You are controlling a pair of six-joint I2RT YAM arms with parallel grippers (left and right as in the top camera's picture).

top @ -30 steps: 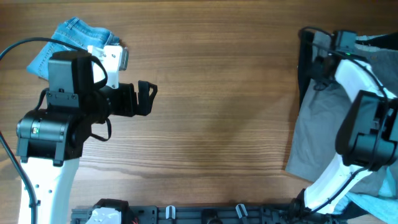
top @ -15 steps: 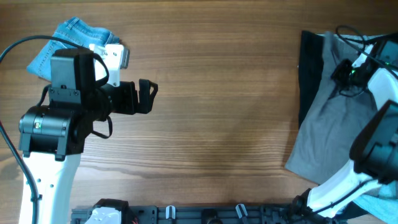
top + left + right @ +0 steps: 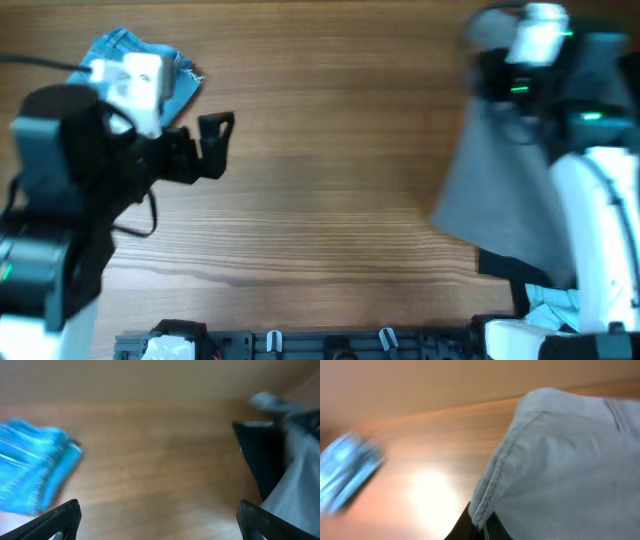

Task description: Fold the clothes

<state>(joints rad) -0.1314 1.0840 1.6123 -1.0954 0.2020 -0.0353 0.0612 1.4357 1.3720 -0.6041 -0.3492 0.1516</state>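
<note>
The grey shorts (image 3: 495,190) hang in a blurred sheet at the right of the overhead view, lifted off the table by my right gripper (image 3: 490,80) near the far right. In the right wrist view my right gripper (image 3: 482,527) is shut on a stitched edge of the grey shorts (image 3: 570,470). My left gripper (image 3: 215,135) is open and empty above bare wood at the left; its fingertips (image 3: 160,520) frame the table. The grey shorts also show at the right edge of the left wrist view (image 3: 295,475).
Small blue denim shorts (image 3: 150,75) lie at the far left, also in the left wrist view (image 3: 35,470) and the right wrist view (image 3: 347,472). A black garment (image 3: 515,270) lies under the grey shorts at the right. Pale cloth (image 3: 550,300) lies at the near right.
My right gripper has closed on the grey shorts and pulled them up and leftward, dragging the cloth toward the table's middle. My left arm has shifted slightly left and back.
</note>
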